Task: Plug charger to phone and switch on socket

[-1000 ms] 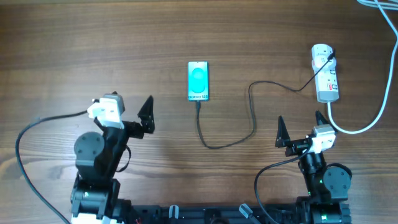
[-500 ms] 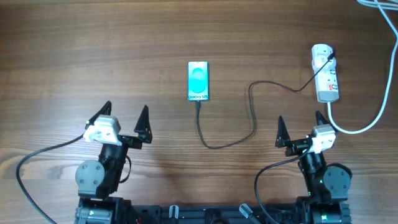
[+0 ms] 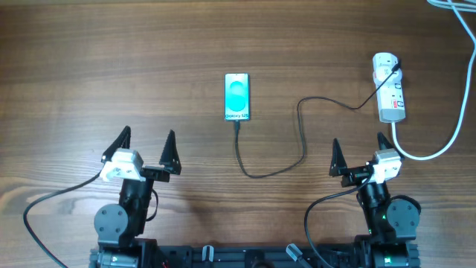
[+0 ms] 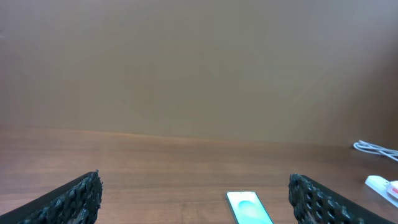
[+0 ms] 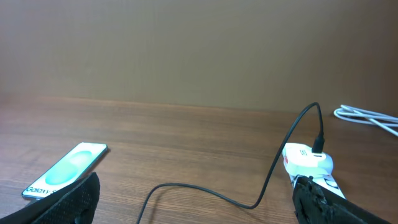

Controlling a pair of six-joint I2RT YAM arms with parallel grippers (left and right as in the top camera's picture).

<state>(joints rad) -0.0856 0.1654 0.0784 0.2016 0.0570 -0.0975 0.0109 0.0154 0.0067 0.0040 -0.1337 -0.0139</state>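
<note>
The phone lies flat at the table's middle, cyan screen up, white text strip at its near end. It also shows in the left wrist view and the right wrist view. The thin black charger cable runs from the phone's near end in a loop to the white socket strip at the right; its connector sits at the phone's edge. The cable and socket show in the right wrist view. My left gripper is open and empty, near left. My right gripper is open and empty, near the socket.
A thick white cord leaves the socket's near end and curves up the right edge of the table. The arms' own black cables trail near the front edge. The wooden table fills the view.
My left arm has drawn back toward the front edge and its gripper now points straight ahead. The right arm, phone, cable and socket have not moved.
</note>
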